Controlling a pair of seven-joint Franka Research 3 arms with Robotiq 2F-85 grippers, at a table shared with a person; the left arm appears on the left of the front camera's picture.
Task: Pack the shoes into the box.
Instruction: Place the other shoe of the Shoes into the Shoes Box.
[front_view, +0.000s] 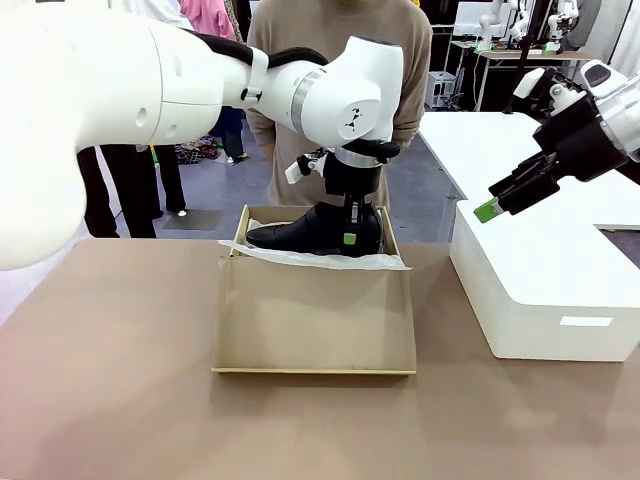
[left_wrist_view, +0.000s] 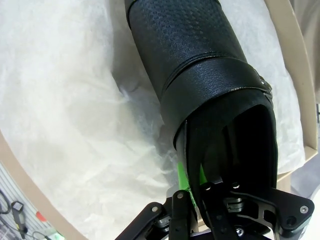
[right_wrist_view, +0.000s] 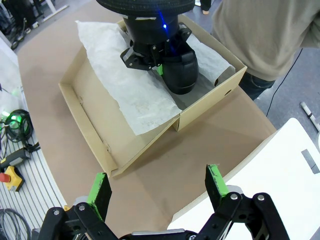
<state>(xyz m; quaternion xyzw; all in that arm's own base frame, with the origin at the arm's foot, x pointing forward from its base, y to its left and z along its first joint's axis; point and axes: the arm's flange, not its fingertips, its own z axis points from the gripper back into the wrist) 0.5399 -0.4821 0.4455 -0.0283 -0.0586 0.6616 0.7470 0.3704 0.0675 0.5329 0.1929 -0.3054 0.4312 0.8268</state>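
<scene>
One black shoe (front_view: 290, 235) sat inside the brown box (front_view: 310, 330), on or just over its white tissue paper (front_view: 300, 258), toe toward the robot's left. The left jaws were clamped on the shoe's heel rim. The box stood on the bench (front_view: 120, 380), lid flap open. The right jaws stood wide apart, holding nothing, above a white box (front_view: 540, 290).

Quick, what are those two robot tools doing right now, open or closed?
Left tool: closed on a black shoe.
Right tool: open, holding nothing.
</scene>
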